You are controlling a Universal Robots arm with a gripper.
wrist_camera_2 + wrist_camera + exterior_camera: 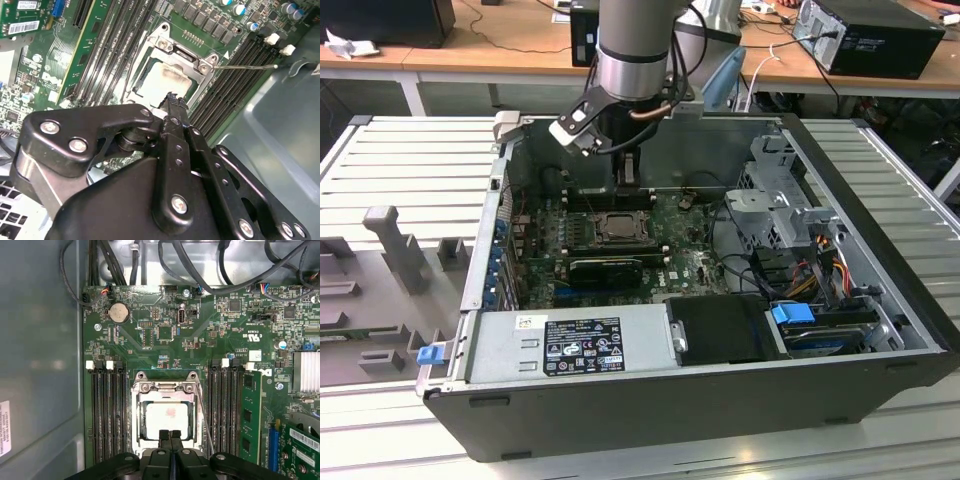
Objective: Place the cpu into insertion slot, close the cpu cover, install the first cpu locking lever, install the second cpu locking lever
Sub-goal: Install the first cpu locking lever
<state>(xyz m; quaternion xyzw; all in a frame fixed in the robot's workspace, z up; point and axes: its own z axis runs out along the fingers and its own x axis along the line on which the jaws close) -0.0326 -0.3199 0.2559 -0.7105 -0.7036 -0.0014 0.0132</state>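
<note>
The cpu (166, 416) lies in the insertion slot (617, 228), its pale face showing through the window of the cpu cover (163, 386). That silver frame lies down over the chip (162, 80). One thin wire locking lever (250, 66) stands free of the socket, angled out over the black memory slots; the other runs beside the frame as a thin wire (205, 415). My gripper (170, 434) is shut with nothing between its fingers. It hovers just above one edge of the socket, and in the exterior view the gripper (626, 185) hangs over the socket's far side.
The motherboard sits inside an open tower case (880, 200). Long black memory slots (107, 410) flank the socket on both sides, one holding a module (248, 415). Cables (200, 265) run along the board's edge. A power supply (570, 345) and drive cage (780, 190) close in the space.
</note>
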